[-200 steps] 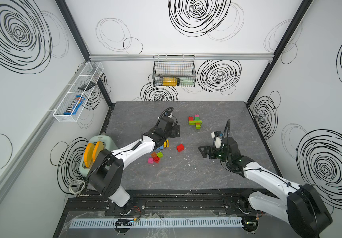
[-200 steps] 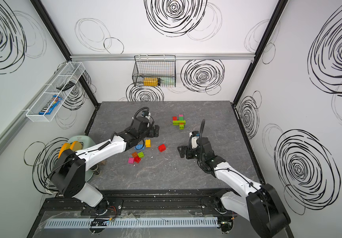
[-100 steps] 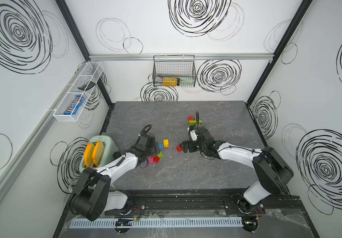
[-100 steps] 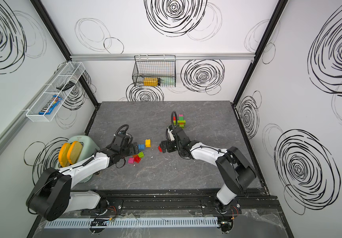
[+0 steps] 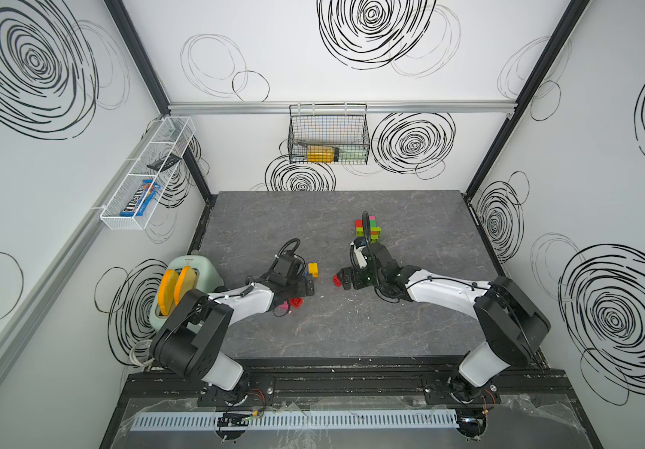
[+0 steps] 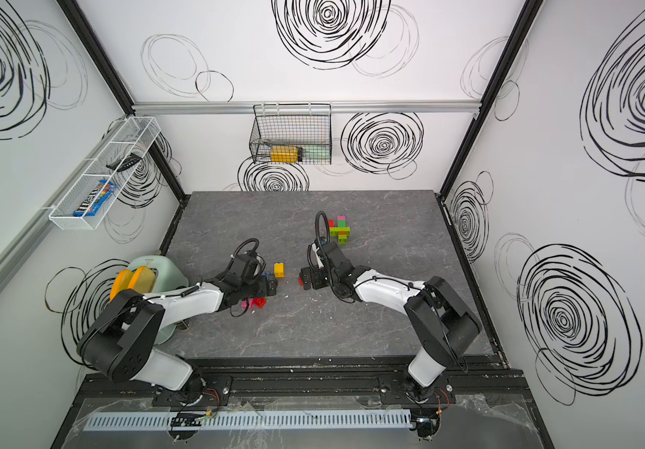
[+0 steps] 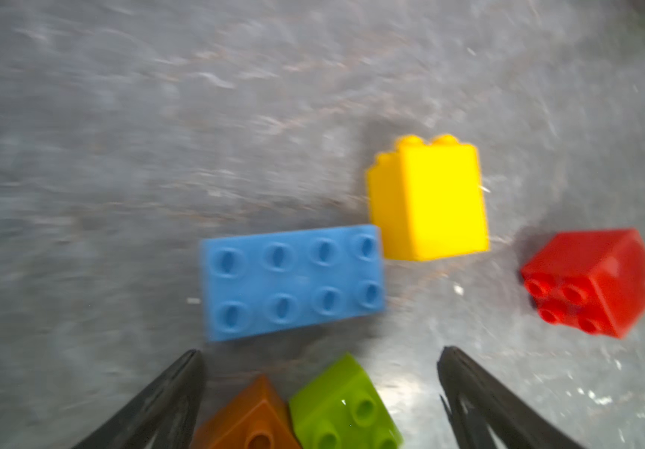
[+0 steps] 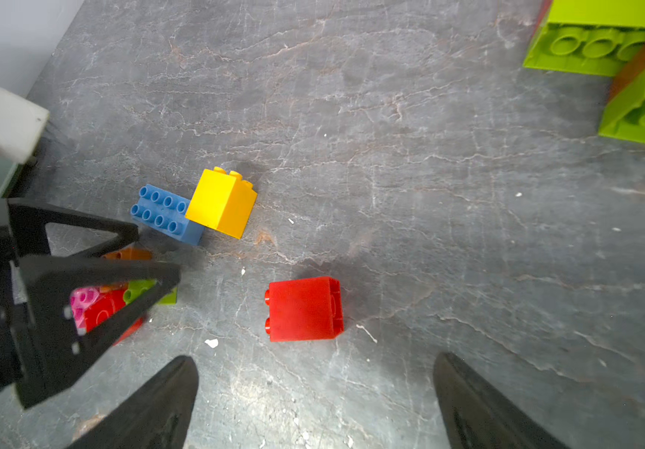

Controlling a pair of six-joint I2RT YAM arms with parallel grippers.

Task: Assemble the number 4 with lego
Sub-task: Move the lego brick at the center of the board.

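Studs [image 7: 227, 260] dot a flat blue brick [image 7: 293, 282] beside a glossy yellow cube [image 7: 427, 202].

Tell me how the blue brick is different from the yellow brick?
The blue brick is long and low; the yellow brick is blocky and taller. The blue brick shows eight studs facing up; the yellow brick shows only a few along one edge. Both are loose on the grey table.

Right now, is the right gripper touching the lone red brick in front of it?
Apart. The right wrist view shows the red brick lying ahead of the open right gripper, with bare table visible between them.
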